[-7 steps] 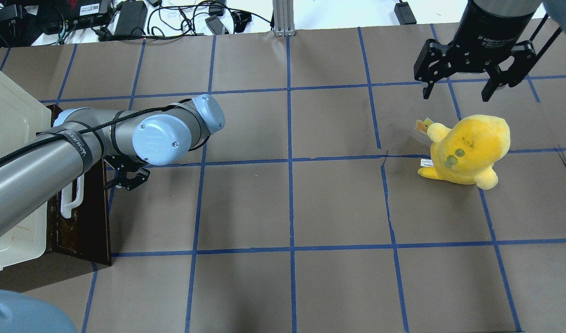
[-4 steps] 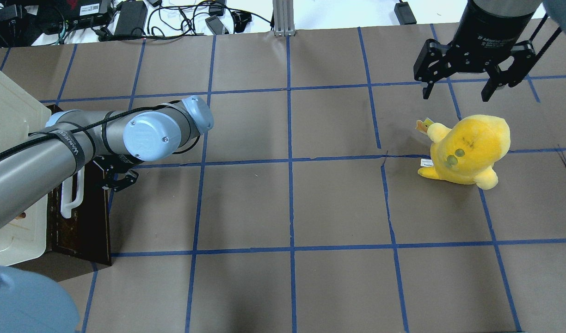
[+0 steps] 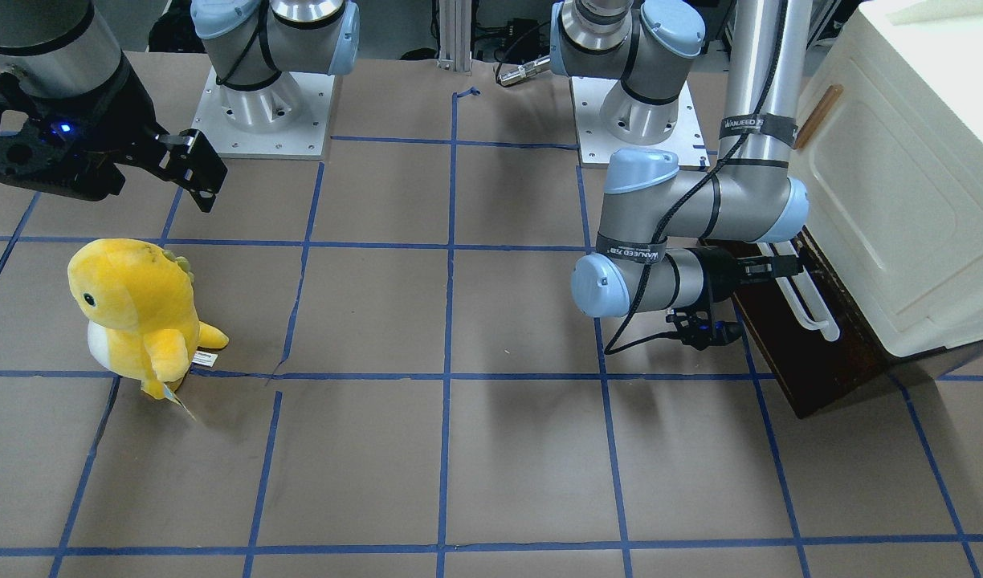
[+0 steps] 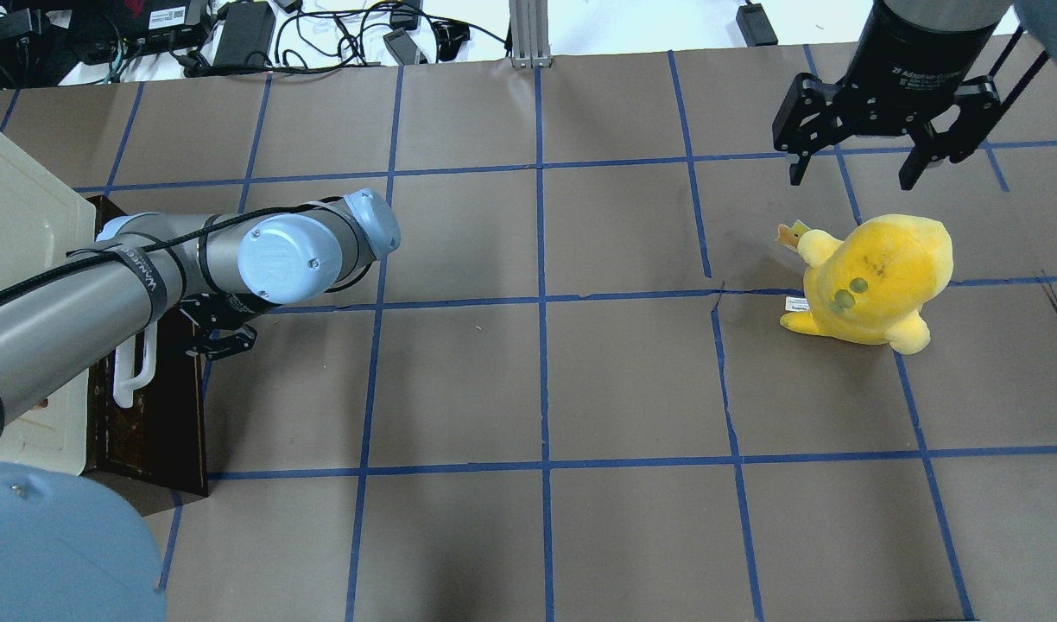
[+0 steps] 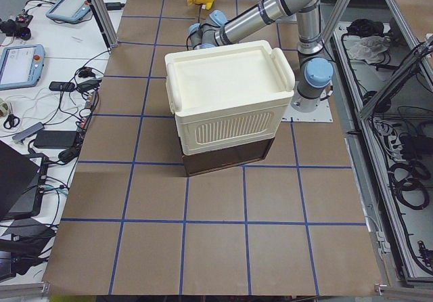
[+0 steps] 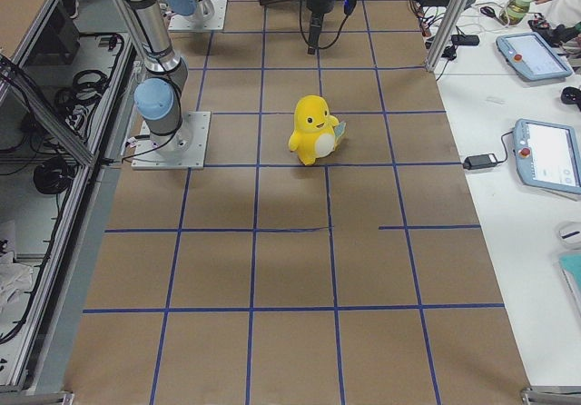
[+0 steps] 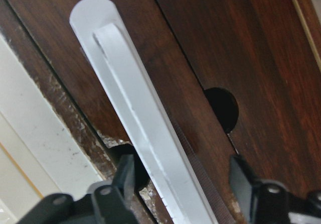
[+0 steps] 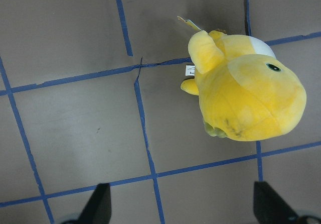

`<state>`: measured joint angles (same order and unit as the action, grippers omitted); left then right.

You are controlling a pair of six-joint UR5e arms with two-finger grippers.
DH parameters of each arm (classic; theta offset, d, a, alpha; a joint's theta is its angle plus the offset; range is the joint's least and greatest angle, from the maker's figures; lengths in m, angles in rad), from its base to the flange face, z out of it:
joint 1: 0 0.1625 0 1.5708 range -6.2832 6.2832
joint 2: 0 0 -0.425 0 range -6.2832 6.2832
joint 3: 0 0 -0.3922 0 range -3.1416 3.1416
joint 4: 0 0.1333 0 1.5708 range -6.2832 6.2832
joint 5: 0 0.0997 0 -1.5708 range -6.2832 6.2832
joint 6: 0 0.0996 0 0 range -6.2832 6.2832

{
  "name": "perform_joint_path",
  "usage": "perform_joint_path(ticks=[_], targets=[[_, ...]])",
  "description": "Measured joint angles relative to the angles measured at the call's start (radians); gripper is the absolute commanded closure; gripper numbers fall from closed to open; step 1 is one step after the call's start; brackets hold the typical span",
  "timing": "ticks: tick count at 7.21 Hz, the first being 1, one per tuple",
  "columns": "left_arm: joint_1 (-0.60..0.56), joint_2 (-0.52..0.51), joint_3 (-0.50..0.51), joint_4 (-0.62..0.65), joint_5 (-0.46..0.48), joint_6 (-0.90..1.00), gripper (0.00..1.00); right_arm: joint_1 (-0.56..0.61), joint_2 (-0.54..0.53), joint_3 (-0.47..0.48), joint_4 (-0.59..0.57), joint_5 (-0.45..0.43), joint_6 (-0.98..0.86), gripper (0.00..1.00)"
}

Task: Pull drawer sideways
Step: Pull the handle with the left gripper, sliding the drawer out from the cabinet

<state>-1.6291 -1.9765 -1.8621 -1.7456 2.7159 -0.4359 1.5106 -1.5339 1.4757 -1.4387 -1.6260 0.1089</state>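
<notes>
The dark brown drawer [image 3: 789, 353] sits under a cream-white cabinet [image 3: 901, 201] at the table's left end, and also shows in the overhead view [image 4: 153, 423]. Its long white bar handle [image 7: 150, 128] runs across its front [image 4: 136, 367]. My left gripper [image 7: 180, 179] is open, with one finger on each side of the handle and the bar between them. In the front-facing view it [image 3: 781, 269] is at the handle [image 3: 813, 313]. My right gripper [image 4: 870, 168] is open and empty, high over the far right of the table.
A yellow plush toy [image 4: 874, 281] stands on the table below the right gripper and shows in the right wrist view [image 8: 246, 93]. Cables and power bricks [image 4: 243, 34] lie beyond the table's far edge. The left forearm [image 4: 79, 302] lies over the cabinet and drawer.
My left arm has moved left towards the drawer front, bringing the gripper to the handle. The drawer and the right arm have not moved.
</notes>
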Motion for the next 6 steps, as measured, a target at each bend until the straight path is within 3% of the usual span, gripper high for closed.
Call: perform_joint_path(ticks=[2, 6], targets=[[0.0, -0.001, 0.0, 0.0, 0.005, -0.005, 0.78, 0.0, 0.0, 0.0, 0.0, 0.0, 0.0, 0.0], [-0.008, -0.001, 0.002, -0.006, 0.005, -0.007, 0.8, 0.0, 0.0, 0.0, 0.0, 0.0, 0.0, 0.0]])
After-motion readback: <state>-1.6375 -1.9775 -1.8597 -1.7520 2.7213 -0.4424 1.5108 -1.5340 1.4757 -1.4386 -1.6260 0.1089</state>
